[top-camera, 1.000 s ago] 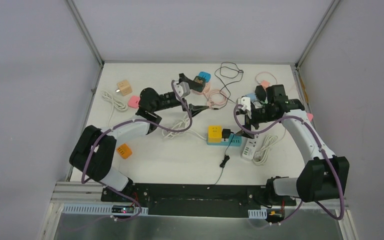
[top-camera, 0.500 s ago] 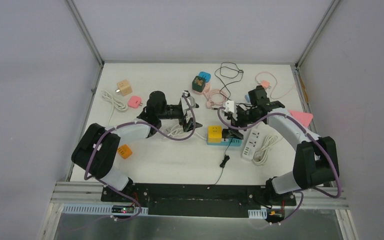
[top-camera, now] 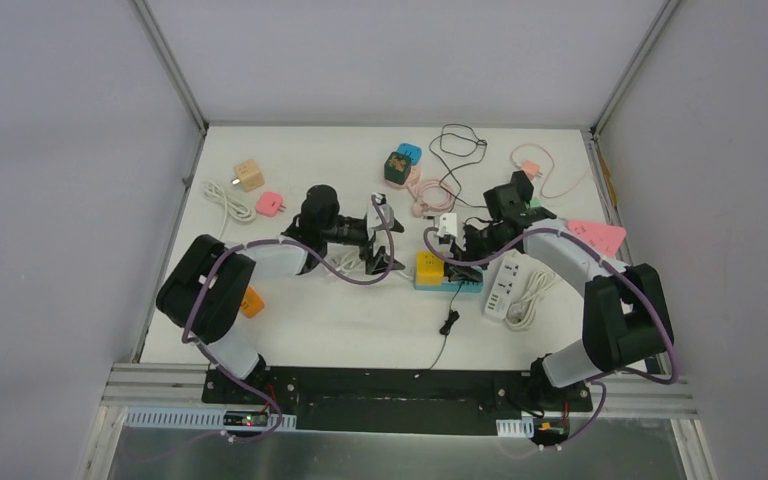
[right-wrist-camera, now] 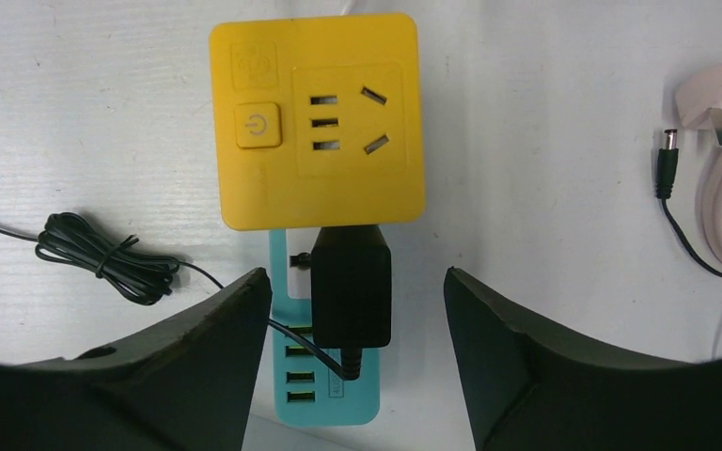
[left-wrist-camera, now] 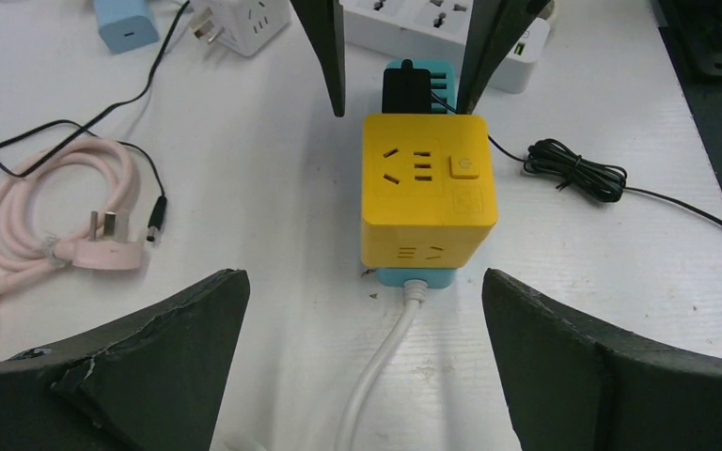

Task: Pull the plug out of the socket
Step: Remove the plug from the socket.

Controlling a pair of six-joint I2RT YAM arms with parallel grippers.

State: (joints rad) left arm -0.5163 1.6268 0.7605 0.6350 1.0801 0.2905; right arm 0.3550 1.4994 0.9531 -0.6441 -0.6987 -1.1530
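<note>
Flanks of the stiff black plastic plug (right-wrist-camera: 351, 282) beside the yellow cube socket (right-wrist-camera: 318, 122) probably suited pinching; left gripper (left-wrist-camera: 362, 282) and right gripper (right-wrist-camera: 355, 287) gaped empty.

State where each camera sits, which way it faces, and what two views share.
Top external: above and behind the arm bases, looking down on the table; both arms show whole.
Left wrist: on the left arm, facing the yellow socket cube; the left gripper frames the bottom.
Right wrist: on the right arm, looking down at the black plug; the right gripper flanks it.
Shared: both wrist views show cube and plug, from opposite sides.
</note>
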